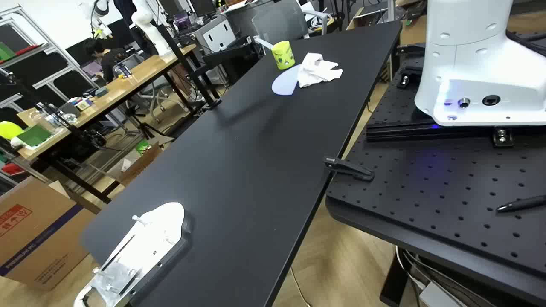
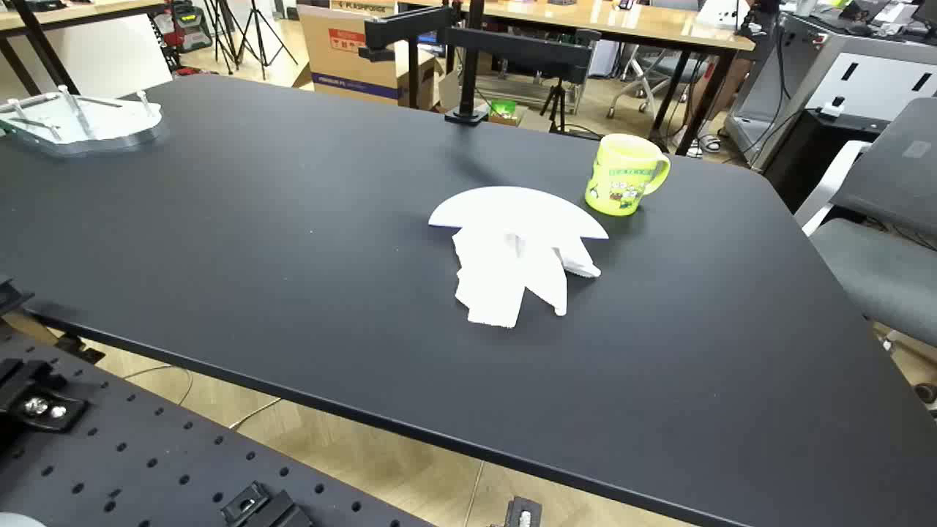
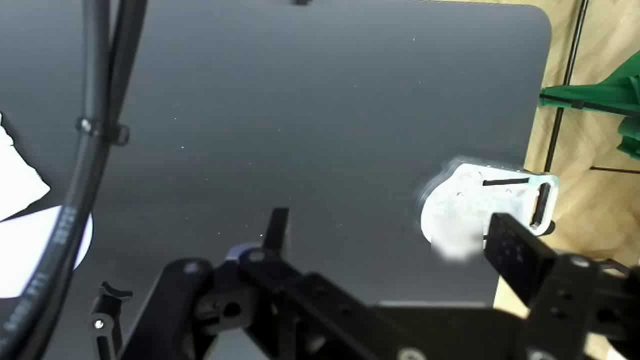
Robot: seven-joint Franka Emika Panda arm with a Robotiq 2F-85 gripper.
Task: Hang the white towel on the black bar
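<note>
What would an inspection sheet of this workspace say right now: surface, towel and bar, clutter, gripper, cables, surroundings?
Surface: dark table, flat, a few pale specks in the wrist view.
Job's things: white towel crumpled on the table, apparently touching a white half-round sheet; black bar on a post at the table's edge, nothing seen hanging on it.
Clutter: yellow-green mug upright near the sheet; pale plate with pegs near one end.
Gripper: open, nothing seen between its fingers.
Cables: black, crossing in front of the sheet in the wrist view; thin cord on the floor.
Surroundings: grey chair beside the table; cardboard box beyond its edge; person in the background.
</note>
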